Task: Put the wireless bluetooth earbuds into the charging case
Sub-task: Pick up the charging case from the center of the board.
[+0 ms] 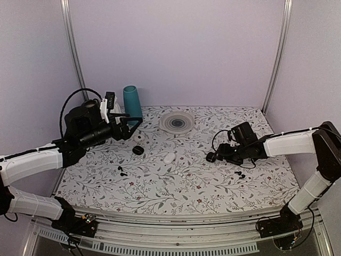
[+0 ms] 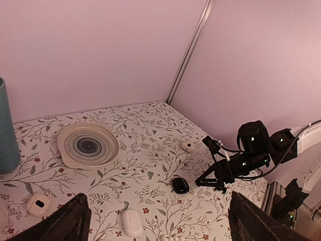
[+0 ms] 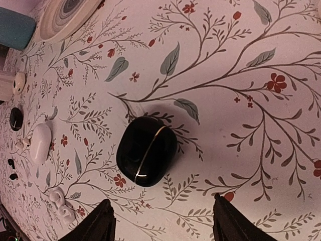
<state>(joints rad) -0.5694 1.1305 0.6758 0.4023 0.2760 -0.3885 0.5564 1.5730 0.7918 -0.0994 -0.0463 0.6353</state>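
Observation:
A closed black charging case (image 3: 146, 150) with a thin gold seam lies on the floral table just ahead of my right gripper (image 3: 163, 221), which is open and empty. It also shows in the top view (image 1: 211, 157) and the left wrist view (image 2: 180, 185). A pair of black earbuds (image 1: 240, 174) lies to the near right of it, and another black pair (image 1: 121, 170) lies at the left. White earbuds (image 3: 60, 203) lie near a closed white case (image 1: 169, 157). My left gripper (image 1: 130, 125) is open and empty, held high over the back left.
A round black case (image 1: 138, 150) and a round white case (image 1: 140, 137) sit at the left. A ribbed plate (image 1: 177, 121) and a teal cylinder (image 1: 132, 104) stand at the back. A small white round case (image 2: 189, 146) lies behind my right gripper (image 2: 215, 178).

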